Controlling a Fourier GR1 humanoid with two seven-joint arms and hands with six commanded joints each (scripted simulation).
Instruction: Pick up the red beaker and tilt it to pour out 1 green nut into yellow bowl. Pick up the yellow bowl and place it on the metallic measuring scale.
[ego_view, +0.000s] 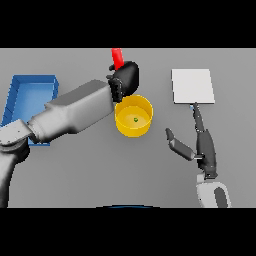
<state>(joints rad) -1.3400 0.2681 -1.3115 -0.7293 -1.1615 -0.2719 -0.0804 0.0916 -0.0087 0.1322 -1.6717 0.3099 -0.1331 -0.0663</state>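
Nearest, R hand rests open on the worktop, fingers straight, pointing twd the scale. Mid: yellow bowl w/ one green nut inside, so pour looks done. Just behind, L hand curled round red beaker, upright-ish. Blue tray far L. Next: set beaker down, grip bowl, carry to scale.

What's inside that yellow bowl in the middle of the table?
One small green nut lies on the floor of the yellow bowl, nothing else visible. The left hand, holding the red beaker, is just behind the bowl's far rim, which is still in view.
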